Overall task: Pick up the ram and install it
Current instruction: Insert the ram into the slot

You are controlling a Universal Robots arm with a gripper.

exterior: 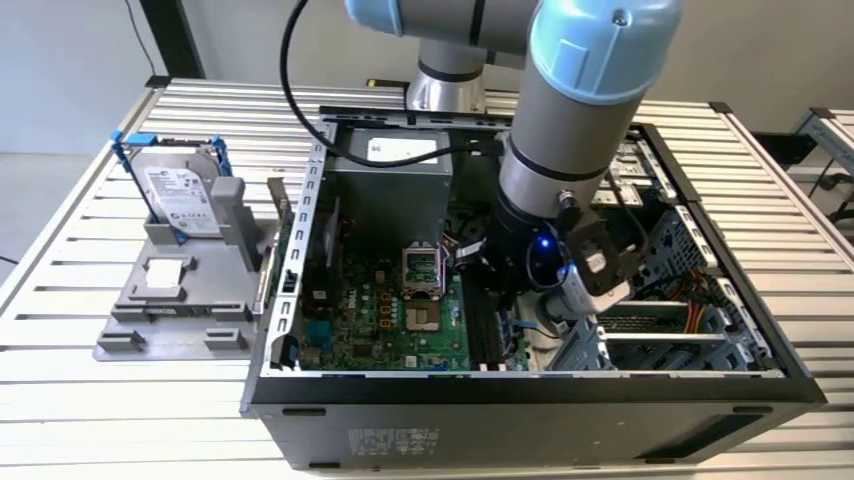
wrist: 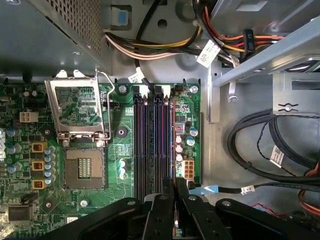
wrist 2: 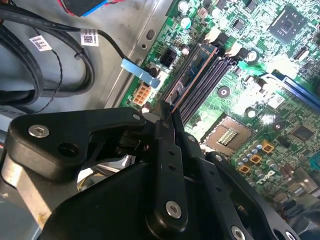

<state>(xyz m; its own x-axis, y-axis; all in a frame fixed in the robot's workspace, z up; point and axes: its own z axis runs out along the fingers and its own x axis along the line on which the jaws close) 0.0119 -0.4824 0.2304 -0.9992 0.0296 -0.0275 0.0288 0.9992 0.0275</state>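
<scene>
A robot arm reaches down into an open computer case [exterior: 287, 330] lying on a slatted table [exterior: 80, 400]. Its black gripper [wrist 2: 168, 112] hangs low over the green motherboard [wrist: 75, 125], fingers [wrist: 161, 210] pressed against the ram [wrist 2: 192, 77], a thin dark stick standing on edge in the outermost of the 4 memory slots [wrist: 150, 140]. A hard drive [exterior: 180, 195] stands in a grey holder outside the case, at the exterior view's left.

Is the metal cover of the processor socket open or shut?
Open: the cover frame is swung off the socket, whose contact field lies bare, with no processor in it.
</scene>
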